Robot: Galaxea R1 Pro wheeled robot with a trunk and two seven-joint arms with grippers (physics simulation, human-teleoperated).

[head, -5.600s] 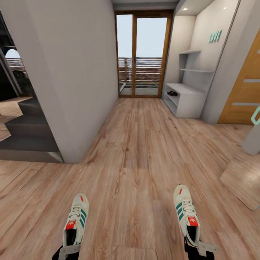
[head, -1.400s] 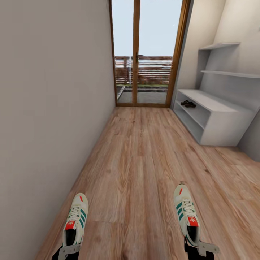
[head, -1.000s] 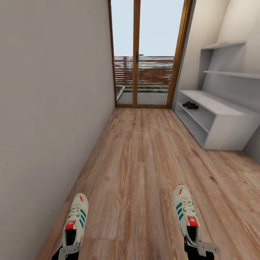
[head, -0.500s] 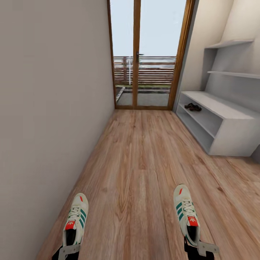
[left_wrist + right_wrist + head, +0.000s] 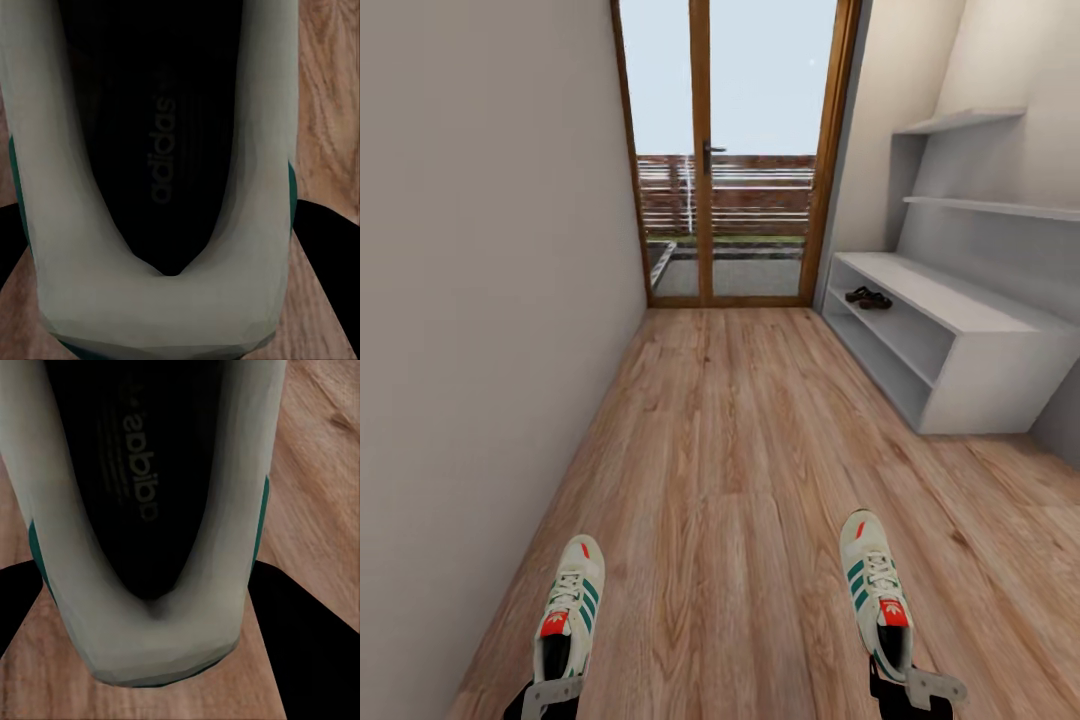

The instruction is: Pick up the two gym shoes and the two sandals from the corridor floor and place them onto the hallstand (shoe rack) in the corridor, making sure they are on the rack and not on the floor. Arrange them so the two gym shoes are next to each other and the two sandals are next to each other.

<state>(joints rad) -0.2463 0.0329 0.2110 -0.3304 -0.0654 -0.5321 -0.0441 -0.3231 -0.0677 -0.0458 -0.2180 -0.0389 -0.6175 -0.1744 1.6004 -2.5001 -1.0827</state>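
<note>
At two o'clock, the hallstand [image 5: 960, 340] looks closer now; left gripper [image 5: 552, 692] and right gripper [image 5: 908, 688] each hold one of the gym shoes [image 5: 568, 610].

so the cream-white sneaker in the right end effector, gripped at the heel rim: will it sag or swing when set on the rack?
The cream-white lace-up sneaker probably stays stiff: it juts out from the right end effector without drooping. Likely light for its size. The thin heel rim may pivot if bumped.

Two cream gym shoes [image 5: 568, 615] [image 5: 877, 592] ride heel-gripped, toes forward; brown sandals [image 5: 868, 298] sit together inside the grey hallstand's [image 5: 980, 375] low bench.
</note>
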